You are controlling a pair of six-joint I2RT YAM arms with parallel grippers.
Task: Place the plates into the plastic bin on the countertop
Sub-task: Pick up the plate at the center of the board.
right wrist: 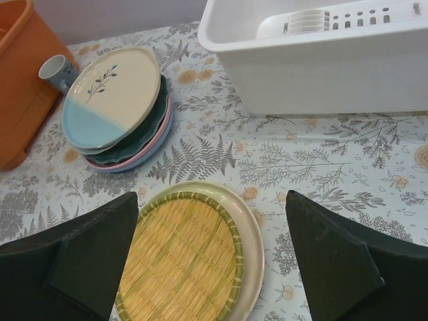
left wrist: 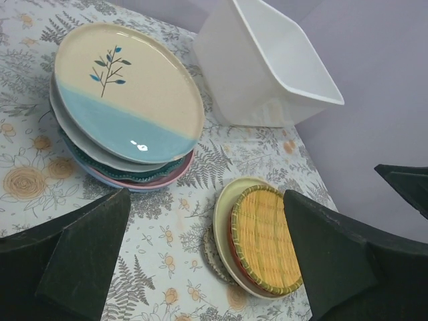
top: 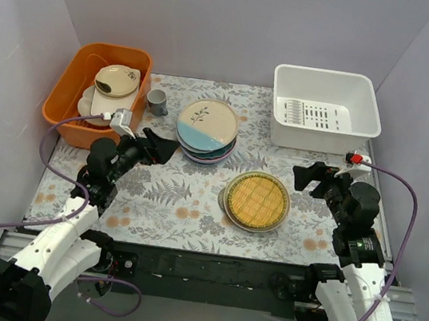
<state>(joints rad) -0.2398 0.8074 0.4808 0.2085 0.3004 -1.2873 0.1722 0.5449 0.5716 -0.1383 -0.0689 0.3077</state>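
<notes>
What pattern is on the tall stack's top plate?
The top plate is cream over light blue with a leaf sprig; left wrist view shows it best.

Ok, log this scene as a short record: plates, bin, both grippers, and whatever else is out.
plate stack: centre, cream-and-blue one on top
yellow plate: on a cream plate, nearer the arms
bin: back right, no plates inside
left gripper: open, empty, left of the stack
right gripper: open, empty, right of the yellow plate
other: orange tub holding beige dishes, back left; cup beside it
</notes>
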